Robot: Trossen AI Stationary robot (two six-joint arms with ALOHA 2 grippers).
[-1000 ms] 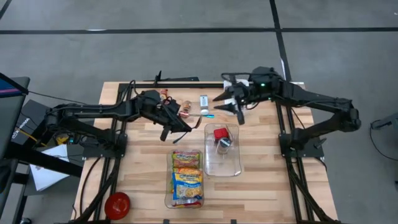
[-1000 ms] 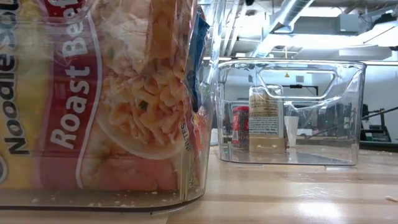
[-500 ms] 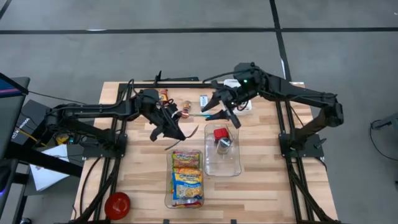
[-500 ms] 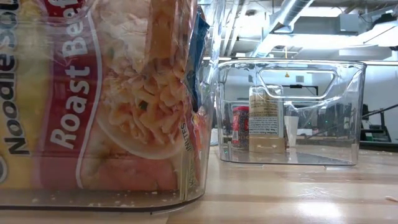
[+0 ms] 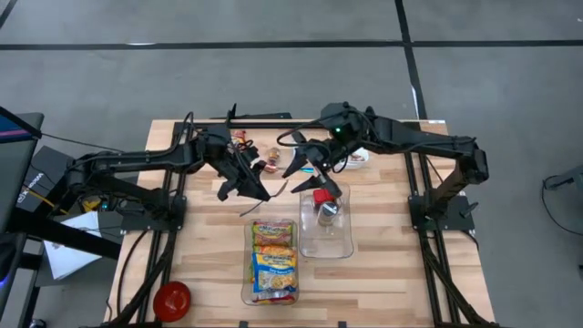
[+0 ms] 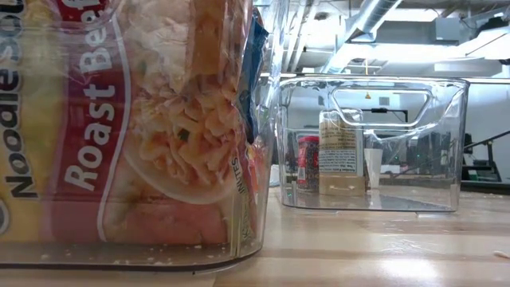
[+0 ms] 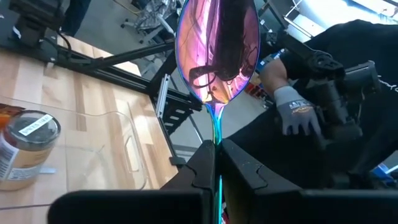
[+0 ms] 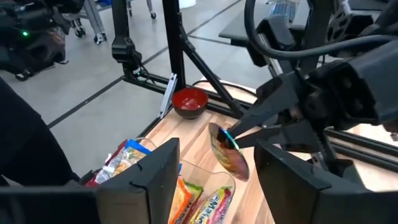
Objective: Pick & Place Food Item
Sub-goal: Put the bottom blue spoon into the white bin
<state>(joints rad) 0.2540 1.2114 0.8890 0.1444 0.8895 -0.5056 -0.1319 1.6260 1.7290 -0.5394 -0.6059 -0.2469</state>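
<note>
two arms meeting above the bins, spoon held in the left

nearest the low camera, a clear bin (image 6: 255, 239) holds noodle packets (image 5: 273, 258). beyond it, a second clear bin (image 6: 454, 143) holds a jar (image 6: 341, 153) and a red can (image 6: 307, 163). above the table's middle, the left gripper (image 5: 252, 189) is clamped on the handle of an iridescent spoon (image 7: 217, 50), bowl outward. the right gripper (image 5: 312, 169), fingers spread wide and empty, faces it over the second bin's far end. a red bowl (image 5: 171, 300) sits at the table's corner.
</note>
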